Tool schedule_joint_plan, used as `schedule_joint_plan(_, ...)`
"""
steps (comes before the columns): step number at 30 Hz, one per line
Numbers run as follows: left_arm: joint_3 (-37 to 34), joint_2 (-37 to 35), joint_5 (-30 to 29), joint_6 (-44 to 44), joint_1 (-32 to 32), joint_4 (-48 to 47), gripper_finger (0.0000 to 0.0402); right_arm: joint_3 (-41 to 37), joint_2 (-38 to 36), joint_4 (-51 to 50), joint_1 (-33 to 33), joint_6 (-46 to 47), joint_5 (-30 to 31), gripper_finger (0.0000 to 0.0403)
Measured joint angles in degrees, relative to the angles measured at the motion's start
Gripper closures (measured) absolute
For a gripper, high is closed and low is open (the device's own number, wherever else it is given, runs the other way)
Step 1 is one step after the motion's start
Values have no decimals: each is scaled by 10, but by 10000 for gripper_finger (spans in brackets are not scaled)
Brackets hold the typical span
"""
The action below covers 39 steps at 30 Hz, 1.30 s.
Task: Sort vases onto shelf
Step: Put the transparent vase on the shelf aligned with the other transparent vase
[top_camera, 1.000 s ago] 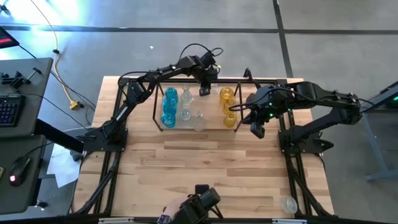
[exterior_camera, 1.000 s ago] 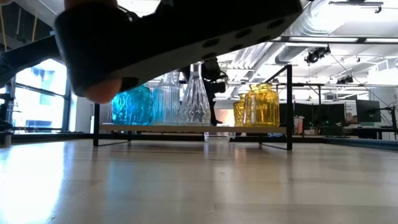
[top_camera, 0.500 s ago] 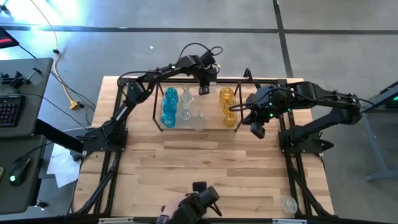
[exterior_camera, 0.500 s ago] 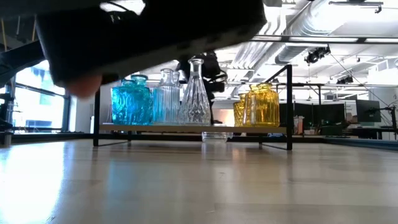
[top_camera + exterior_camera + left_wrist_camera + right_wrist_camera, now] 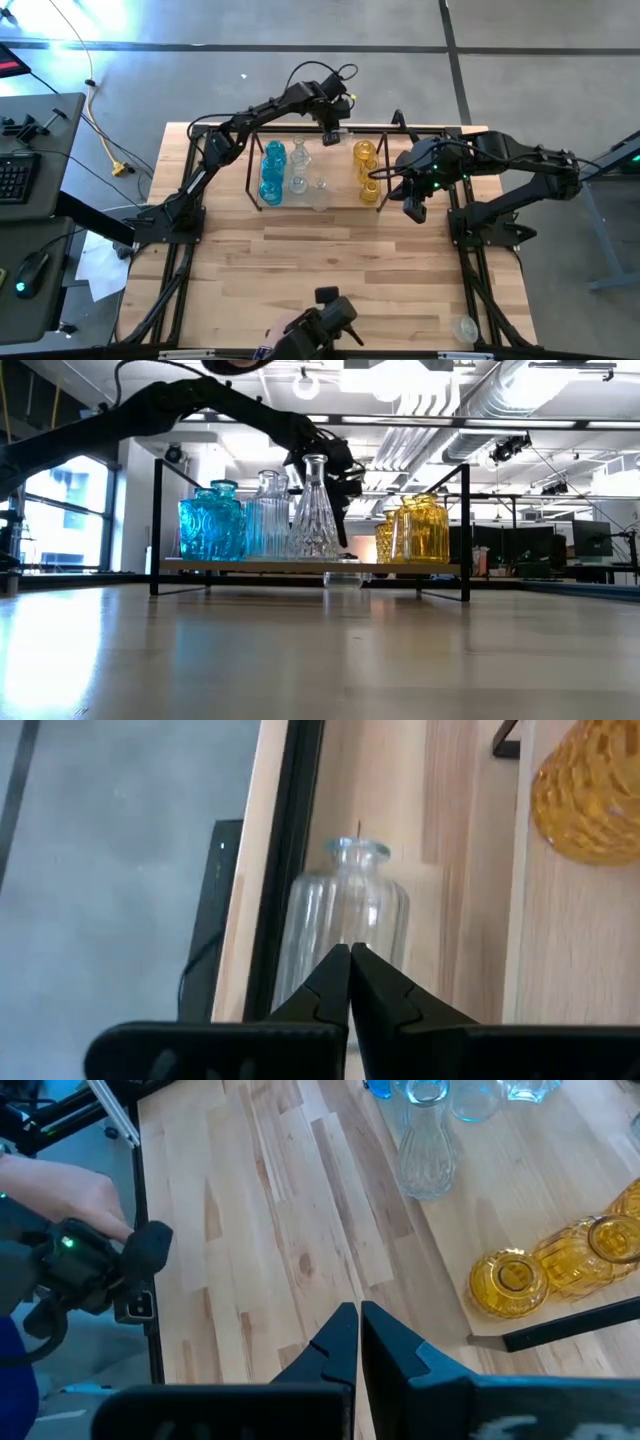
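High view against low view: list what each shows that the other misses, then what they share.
Only the high view shows the right pincer, shut and empty beside the shelf's end, a clear vase alone at the table's near right corner, and a person's hand at the near edge. Only the low view shows the vases' shapes side-on, such as the tall flared clear vase. Both show the blue vases, yellow vases and the left pincer behind the shelf.

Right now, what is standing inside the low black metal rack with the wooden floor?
Blue glass vases at one end, clear glass vases mid-rack, amber-yellow glass vases at the other. Overlap hides the exact count.
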Motion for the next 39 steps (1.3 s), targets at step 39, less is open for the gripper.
schedule_joint_plan(39, -38, 0, -35, 33, 24, -107, 402, 0, 0, 43, -23, 1, -13, 402)
